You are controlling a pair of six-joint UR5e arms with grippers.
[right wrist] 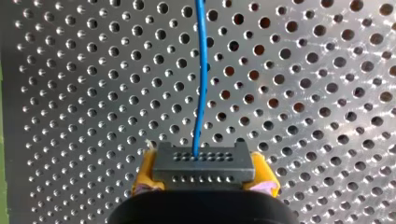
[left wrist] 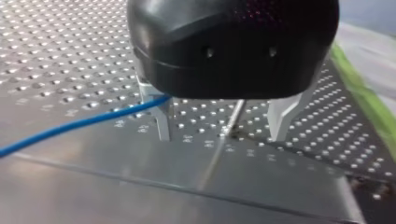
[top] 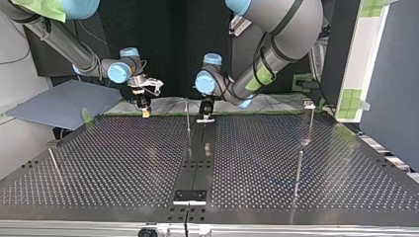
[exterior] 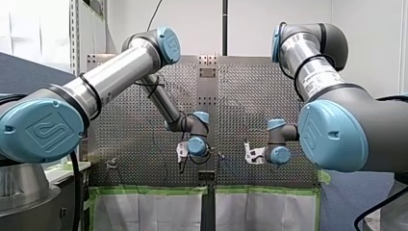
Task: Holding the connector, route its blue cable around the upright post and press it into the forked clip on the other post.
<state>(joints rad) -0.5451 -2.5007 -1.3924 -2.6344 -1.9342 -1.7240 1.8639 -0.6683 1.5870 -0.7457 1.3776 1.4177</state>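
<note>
My right gripper point(right wrist: 204, 173) has its yellow pads shut on the dark connector point(right wrist: 203, 163). The blue cable point(right wrist: 201, 79) leaves the connector's face and runs straight ahead over the perforated table. My left gripper point(left wrist: 223, 137) is open just above the plate, its pale fingers point(left wrist: 163, 123) wide apart. A thin upright post point(left wrist: 236, 114) stands between them, touching neither. The blue cable point(left wrist: 84, 122) passes beside one finger and trails away. In the top view, my right gripper point(top: 144, 109) hangs left of the post point(top: 187, 116), and my left gripper point(top: 205, 116) hangs just right of it.
A taller post point(top: 311, 121) with a small fitting on top stands at the top view's right. Another post point(top: 298, 173) stands nearer the camera, and a slanted rod point(top: 54, 163) is at the left. Green-taped sheeting point(top: 257, 104) lines the table's far edge.
</note>
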